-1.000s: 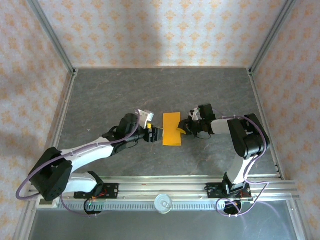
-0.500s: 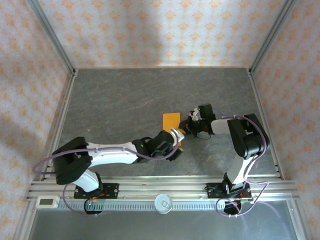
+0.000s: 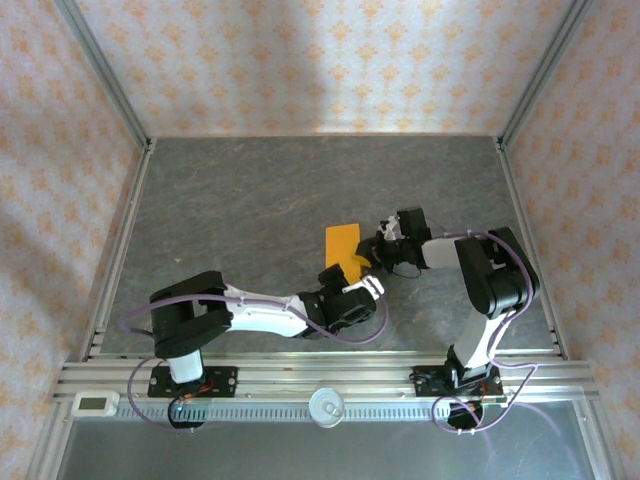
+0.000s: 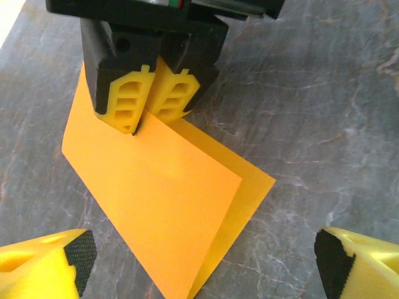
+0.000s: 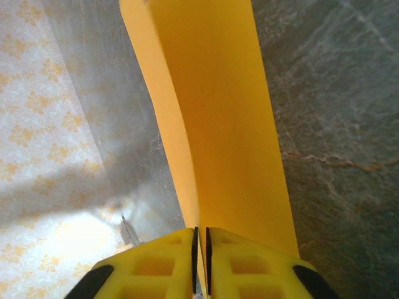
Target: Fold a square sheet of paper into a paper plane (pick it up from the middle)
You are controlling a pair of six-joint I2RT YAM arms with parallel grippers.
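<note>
From above, the square sheet of paper (image 3: 342,243) lies mid-counter (image 3: 250,190) and looks flat; the wrist views show it folded double (plain bright orange, one flap lifted). The right fingers (image 5: 187,258) are pinched tight on its edge; the left fingers (image 3: 360,288) gape wide just beside it, holding nothing

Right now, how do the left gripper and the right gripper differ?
The left gripper has its jaws wide open and holds nothing. The right gripper has its jaws shut on the folded orange sheet. The left gripper faces the sheet's near end, while the right gripper pinches its right edge. Both have yellow fingers, and both are at the sheet.
</note>
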